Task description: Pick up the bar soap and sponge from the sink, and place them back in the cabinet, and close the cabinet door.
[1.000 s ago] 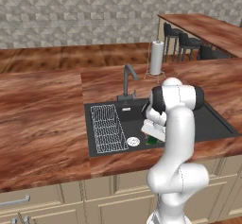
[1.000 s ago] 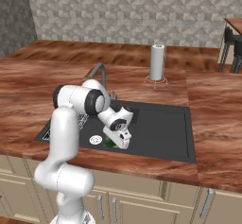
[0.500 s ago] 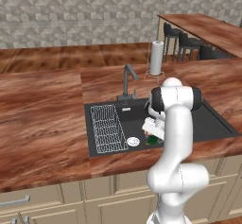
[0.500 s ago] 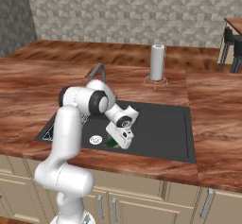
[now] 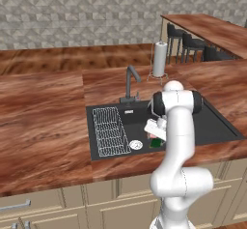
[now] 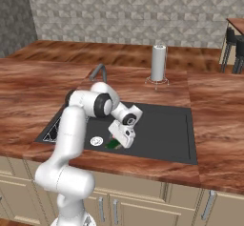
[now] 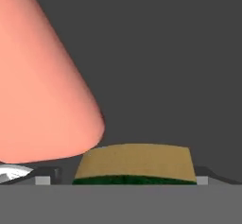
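The white arm reaches down into the large black rectangular sink (image 5: pixel 217 126), which is set into the brown wood-grain tabletop (image 5: pixel 43 121). Its two-finger gripper (image 6: pixel 119 141) hangs low over the near part of the basin floor, right over the small rectangular sponge (image 6: pixel 113 145), dark green on top and yellow below. In the hand view the sponge (image 7: pixel 136 164) lies flat between the two fingertips (image 7: pixel 43 180), green face up, with a yellow side showing. Whether the jaws press on the sponge or merely straddle it cannot be told.

The salmon-pink bar soap (image 7: pixel 42 76) with rounded corners looms large and blurred at the left of the hand view, just beside the sponge. In the left base view only a sliver of pink (image 5: pixel 152 136) shows behind the wrist; the arm covers the rest.

Left of the gripper lies the round silver drain (image 5: pixel 136 145), and further left the white wire rack (image 5: pixel 110 130) rests in the basin. The dark grey faucet (image 5: pixel 129 83) stands at the far rim. Beyond it a white paper-towel roll (image 5: pixel 159 59) stands upright on a wire holder. Dark bar stools (image 5: pixel 193 44) stand far right by a raised counter. Beige drawer fronts (image 5: pixel 29 208) with silver handles run below the tabletop.

No writing can be read anywhere.
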You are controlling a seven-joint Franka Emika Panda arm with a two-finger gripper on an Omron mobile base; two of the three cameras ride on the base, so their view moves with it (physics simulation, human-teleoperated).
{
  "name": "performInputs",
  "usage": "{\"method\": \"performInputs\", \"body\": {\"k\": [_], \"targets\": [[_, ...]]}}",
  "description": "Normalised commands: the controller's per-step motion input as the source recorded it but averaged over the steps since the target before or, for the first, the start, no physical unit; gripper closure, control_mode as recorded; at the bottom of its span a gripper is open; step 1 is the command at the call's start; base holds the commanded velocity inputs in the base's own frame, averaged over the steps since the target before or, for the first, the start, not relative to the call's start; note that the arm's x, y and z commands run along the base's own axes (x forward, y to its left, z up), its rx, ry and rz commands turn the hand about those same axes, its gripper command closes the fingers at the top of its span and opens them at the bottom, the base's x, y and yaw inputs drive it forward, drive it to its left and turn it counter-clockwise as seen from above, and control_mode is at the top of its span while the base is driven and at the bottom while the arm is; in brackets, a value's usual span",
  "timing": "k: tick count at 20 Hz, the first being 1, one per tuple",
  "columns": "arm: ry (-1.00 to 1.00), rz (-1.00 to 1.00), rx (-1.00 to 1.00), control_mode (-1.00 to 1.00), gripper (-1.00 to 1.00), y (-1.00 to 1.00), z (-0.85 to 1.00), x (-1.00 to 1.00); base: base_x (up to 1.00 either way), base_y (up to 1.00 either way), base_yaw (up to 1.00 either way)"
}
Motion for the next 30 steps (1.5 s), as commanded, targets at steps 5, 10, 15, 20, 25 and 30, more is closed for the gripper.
{"method": "performInputs", "body": {"k": [5, 10, 15, 20, 25, 30], "targets": [[-0.20, 0.00, -0.22, -1.00, -1.00, 0.23, -0.94, -0.10, 0.00, 0.00, 0.00], [-0.31, 0.04, -0.13, -1.00, -1.00, 0.06, -0.61, -0.79, 0.00, 0.00, 0.00], [-0.43, 0.07, -0.01, -1.00, -1.00, 0.00, -0.46, -1.00, 0.00, 0.00, 0.00], [-0.40, 0.02, 0.00, -1.00, 1.00, 0.01, -0.50, -0.68, 0.00, 0.00, 0.00], [-0.17, 0.03, -0.01, -1.00, 1.00, 0.08, -0.39, -0.10, 0.00, 0.00, 0.00], [0.01, 0.00, -0.01, -1.00, 1.00, 0.04, 0.05, 0.00, 0.00, 0.00, 0.00]]}}
